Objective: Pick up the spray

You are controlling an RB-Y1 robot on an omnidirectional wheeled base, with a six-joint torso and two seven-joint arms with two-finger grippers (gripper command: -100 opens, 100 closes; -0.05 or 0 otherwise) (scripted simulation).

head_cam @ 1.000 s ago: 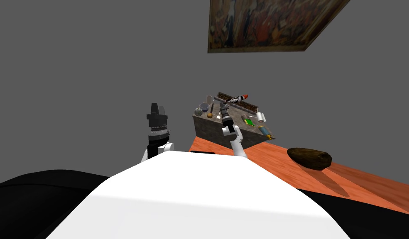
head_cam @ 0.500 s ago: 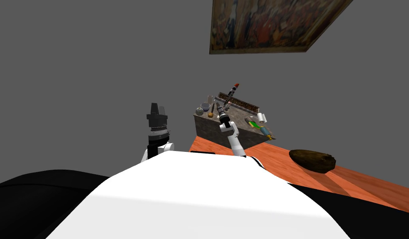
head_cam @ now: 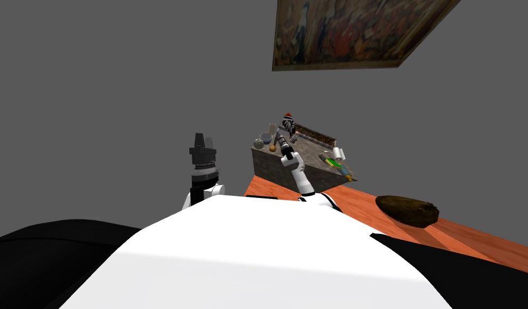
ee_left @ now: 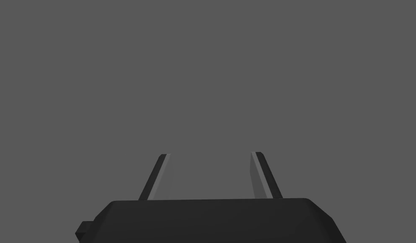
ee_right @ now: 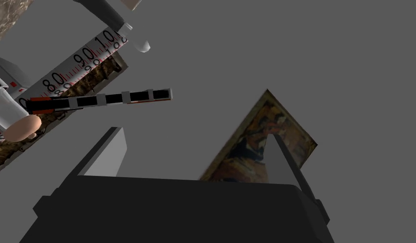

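My right gripper (head_cam: pixel 279 132) is stretched out over a small stone-topped table (head_cam: pixel 268 163), and its fingers stand open (ee_right: pixel 193 131) with nothing between them. A black and white striped stick with a red end (head_cam: pixel 288 121) hovers just past the fingertips. In the right wrist view this stick (ee_right: pixel 97 100) lies beyond one finger, apart from it. A green, yellow and blue bottle-like thing (head_cam: pixel 336 165) lies at the table's right front corner. Which item is the spray I cannot tell. My left gripper (head_cam: pixel 200 137) is raised left of the table, open and empty (ee_left: pixel 210 154).
On the table stand a cup (head_cam: pixel 272 129), a bowl (head_cam: pixel 266 138), a grey ball (head_cam: pixel 258 144) and a white roll (head_cam: pixel 339 153). A numbered ruler (ee_right: pixel 72 67) lies near the stick. An orange wooden surface (head_cam: pixel 354 206) carries a dark brown lump (head_cam: pixel 407 210).
My right hand has swung left over the table. The striped stick has turned with it, from pointing right, to upright, to end-on at the fingertips. The left arm is still.
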